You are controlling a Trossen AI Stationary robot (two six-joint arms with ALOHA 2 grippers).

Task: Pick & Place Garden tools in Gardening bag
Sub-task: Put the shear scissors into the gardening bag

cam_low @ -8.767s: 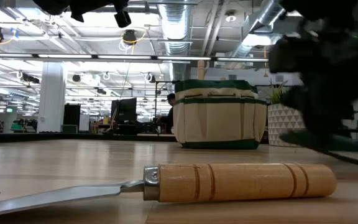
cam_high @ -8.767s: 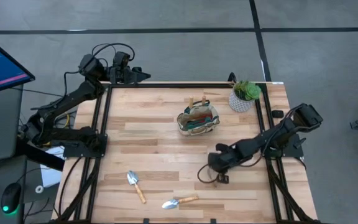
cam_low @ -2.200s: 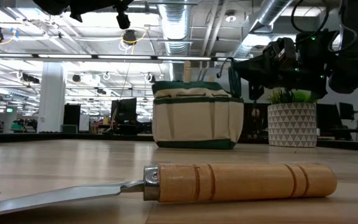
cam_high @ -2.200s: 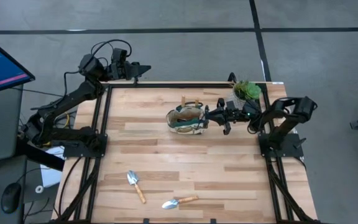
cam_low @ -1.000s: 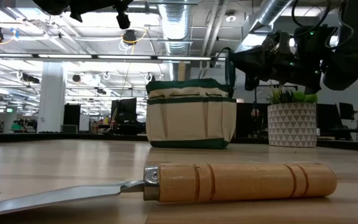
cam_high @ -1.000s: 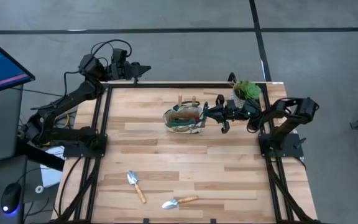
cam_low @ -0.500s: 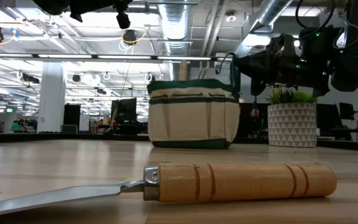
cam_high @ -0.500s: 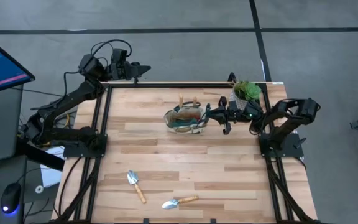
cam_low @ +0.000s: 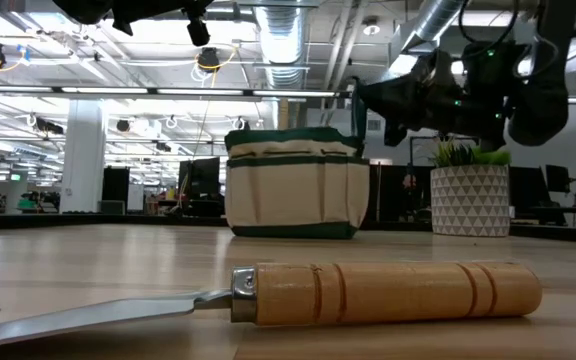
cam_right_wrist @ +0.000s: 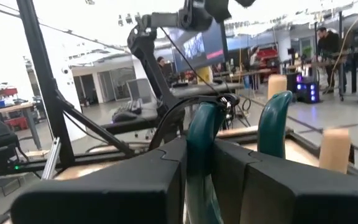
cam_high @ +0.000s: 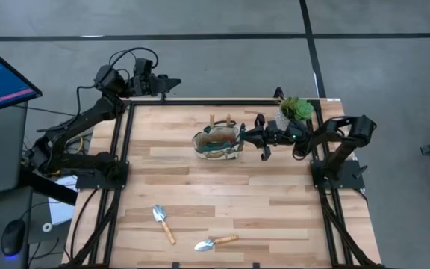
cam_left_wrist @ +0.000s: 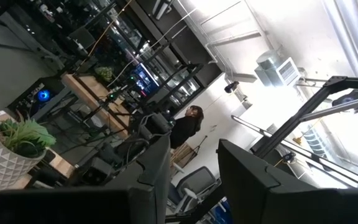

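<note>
The beige gardening bag [cam_high: 216, 142] with dark green trim stands on its bottom at the table's far middle; it also shows in the low view [cam_low: 296, 185]. Two wooden tool handles [cam_high: 220, 119] stick up out of it. My right gripper [cam_high: 246, 136] is at the bag's right side, shut on its green handle. Two trowels [cam_high: 163, 223] [cam_high: 215, 242] lie flat near the table's near edge; one fills the low view [cam_low: 388, 292]. My left gripper [cam_high: 172, 84] waits open and empty above the table's far left corner. My right gripper pinches the bag's dark green handle strap [cam_right_wrist: 199, 134] between its two fingers. The fingers come about level from the table's right side. The strap stands up between them, and the bag stays upright with its bottom [cam_low: 293, 231] on the table.
A green plant in a white pot [cam_high: 294, 115] stands at the far right corner, just behind my right arm. The bag's second green handle [cam_right_wrist: 273, 121] stands beyond the held one. Bare wood lies between the bag and the trowels.
My right gripper has gone a little toward the table's left edge, still shut on the handle. The bag has slid along the table toward the left with it, staying upright.
</note>
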